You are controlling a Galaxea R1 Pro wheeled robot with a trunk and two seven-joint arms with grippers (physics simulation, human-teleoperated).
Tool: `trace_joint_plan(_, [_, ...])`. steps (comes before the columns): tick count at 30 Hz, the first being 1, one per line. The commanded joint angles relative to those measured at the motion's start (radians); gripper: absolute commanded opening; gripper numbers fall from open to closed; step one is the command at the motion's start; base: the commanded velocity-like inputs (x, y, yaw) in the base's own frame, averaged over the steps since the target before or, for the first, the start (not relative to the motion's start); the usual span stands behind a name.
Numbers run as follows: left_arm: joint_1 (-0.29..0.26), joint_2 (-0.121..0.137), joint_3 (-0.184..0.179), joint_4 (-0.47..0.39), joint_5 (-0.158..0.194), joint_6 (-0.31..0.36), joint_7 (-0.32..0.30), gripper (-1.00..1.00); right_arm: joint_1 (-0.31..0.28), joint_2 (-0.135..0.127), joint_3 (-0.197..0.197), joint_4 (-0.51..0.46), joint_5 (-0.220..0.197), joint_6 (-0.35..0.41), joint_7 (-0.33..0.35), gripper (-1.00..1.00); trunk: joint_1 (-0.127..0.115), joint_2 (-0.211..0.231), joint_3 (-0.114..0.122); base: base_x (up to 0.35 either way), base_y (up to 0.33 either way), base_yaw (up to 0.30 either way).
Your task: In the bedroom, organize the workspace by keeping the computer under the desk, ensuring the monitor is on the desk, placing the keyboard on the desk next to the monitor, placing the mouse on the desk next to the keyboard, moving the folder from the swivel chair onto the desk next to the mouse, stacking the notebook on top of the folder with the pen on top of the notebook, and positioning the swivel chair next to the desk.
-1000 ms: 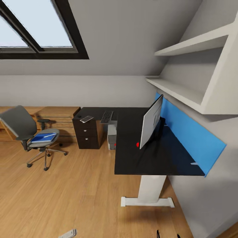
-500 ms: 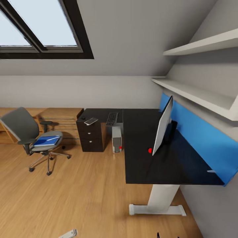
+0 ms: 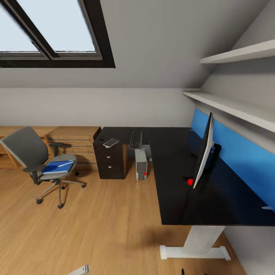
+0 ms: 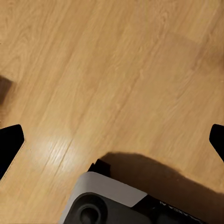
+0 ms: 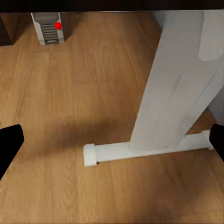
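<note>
The desk (image 3: pixel 172 191) stands at the right with its glossy black top. The monitor (image 3: pixel 203 154) stands on it, seen edge-on. The keyboard (image 3: pixel 135 139) and the pale notebook (image 3: pixel 110 143) lie on the far wing, with a small dark lump beside them that may be the mouse (image 3: pixel 101 139). The computer (image 3: pixel 141 169) stands on the floor under the desk, and is also in the right wrist view (image 5: pixel 48 27). The swivel chair (image 3: pixel 28 151) stands at the left with the blue folder (image 3: pixel 56 167) on its seat. A thin pale streak on the folder may be the pen (image 3: pixel 65 164). My left gripper (image 4: pixel 112 140) and right gripper (image 5: pixel 112 140) hang open over the floor.
A wooden chest of drawers (image 3: pixel 76 143) lines the far wall behind the chair. The desk's white leg (image 5: pixel 177 79) and foot (image 5: pixel 140 151) stand close before my right gripper. Shelves (image 3: pixel 236 110) jut out above the desk. My grey base (image 4: pixel 107 200) sits below the left gripper.
The whole head view has shifted: desk, chair and monitor slide rightward in the picture as the camera moves. None of the things themselves have moved.
</note>
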Motion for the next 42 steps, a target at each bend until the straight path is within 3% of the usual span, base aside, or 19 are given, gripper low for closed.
trace_joint_plan(1, [-0.001, 0.001, -0.009, -0.001, 0.007, 0.002, 0.008, 1.00, -0.001, 0.000, 0.006, 0.001, -0.004, -0.003, -0.005, 1.00, 0.001, -0.002, -0.002, 0.169, 0.307, 0.000])
trace_joint_plan(11, [-0.001, -0.002, -0.015, 0.044, 0.005, 0.001, 0.008, 1.00, 0.000, 0.001, 0.006, 0.001, -0.003, -0.005, -0.006, 1.00, 0.001, -0.002, 0.005, 0.152, 0.312, -0.124])
trace_joint_plan(42, [-0.001, -0.002, -0.013, 0.046, 0.006, 0.000, 0.008, 1.00, -0.001, 0.000, 0.012, 0.013, 0.002, -0.005, 0.003, 1.00, 0.001, -0.002, 0.028, 0.044, 0.263, -0.233])
